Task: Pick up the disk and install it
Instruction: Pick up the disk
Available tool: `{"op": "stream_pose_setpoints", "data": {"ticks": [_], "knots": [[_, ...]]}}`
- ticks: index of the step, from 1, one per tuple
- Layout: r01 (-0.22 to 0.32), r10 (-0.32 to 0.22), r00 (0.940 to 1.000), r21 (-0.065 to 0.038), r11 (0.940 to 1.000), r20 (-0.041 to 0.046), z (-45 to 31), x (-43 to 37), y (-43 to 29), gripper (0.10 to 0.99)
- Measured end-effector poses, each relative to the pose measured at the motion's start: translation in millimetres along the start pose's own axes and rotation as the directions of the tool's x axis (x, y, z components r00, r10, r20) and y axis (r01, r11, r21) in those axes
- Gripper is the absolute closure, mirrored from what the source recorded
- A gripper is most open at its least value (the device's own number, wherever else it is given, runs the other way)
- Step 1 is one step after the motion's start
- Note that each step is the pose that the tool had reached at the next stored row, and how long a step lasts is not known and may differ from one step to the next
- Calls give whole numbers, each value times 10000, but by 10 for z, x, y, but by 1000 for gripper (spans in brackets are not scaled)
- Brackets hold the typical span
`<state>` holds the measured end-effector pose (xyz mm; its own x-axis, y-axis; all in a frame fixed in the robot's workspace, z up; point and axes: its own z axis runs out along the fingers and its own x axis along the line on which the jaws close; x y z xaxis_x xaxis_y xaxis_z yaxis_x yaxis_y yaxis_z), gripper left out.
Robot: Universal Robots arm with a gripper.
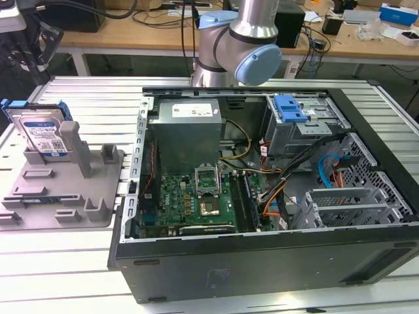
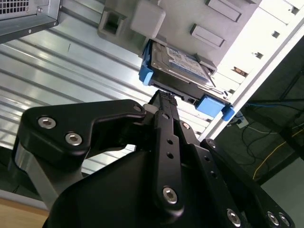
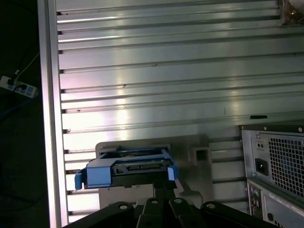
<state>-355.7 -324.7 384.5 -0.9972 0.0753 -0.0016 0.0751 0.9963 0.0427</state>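
Hand (image 2: 164,97), closed on nothing, hangs near the disk (image 2: 183,61); exterior view shows it upright.

Free: above upright silver blue-framed disk (image 1: 42,134) | Blocked: tall grey plastic post (image 1: 74,140) beside it; open black computer case (image 1: 262,256) near

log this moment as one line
disk: upright in tray, exterior view's left, not yet picked | gripper: apart from disk | case: open, exterior view's right

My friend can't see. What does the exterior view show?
A disk stands upright in a grey tray at the exterior view's left. Beside it lies an open computer case, with the robot arm behind.
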Motion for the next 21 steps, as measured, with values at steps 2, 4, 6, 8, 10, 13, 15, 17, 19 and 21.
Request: {"op": "stream_pose_setpoints", "data": {"ticks": [2, 4, 6, 8, 10, 13, 15, 17, 19, 21], "knots": [[0, 0, 10000, 0, 10000, -1, 0, 0, 0, 980], [0, 0, 10000, 0, 10000, -1, 0, 0, 0, 980], [3, -3, 10000, 0, 10000, -1, 1, 0, 0, 980], [139, -139, 9999, 0, 9999, -7, 5, 0, 0, 980], [423, -423, 9991, -2, 9991, -20, 10, 0, 0, 980], [2046, -2046, 9788, -12, 9789, -89, 26, 1, 1, 980], [3030, -3030, 9529, -25, 9530, -130, 30, 0, 1, 980], [3431, -3431, 9392, -31, 9393, -147, 32, 0, 1, 980], [3868, -3868, 9220, -39, 9222, -166, 33, 0, 0, 980], [4388, -4388, 8984, -50, 8986, -188, 34, 0, 0, 980]]}}
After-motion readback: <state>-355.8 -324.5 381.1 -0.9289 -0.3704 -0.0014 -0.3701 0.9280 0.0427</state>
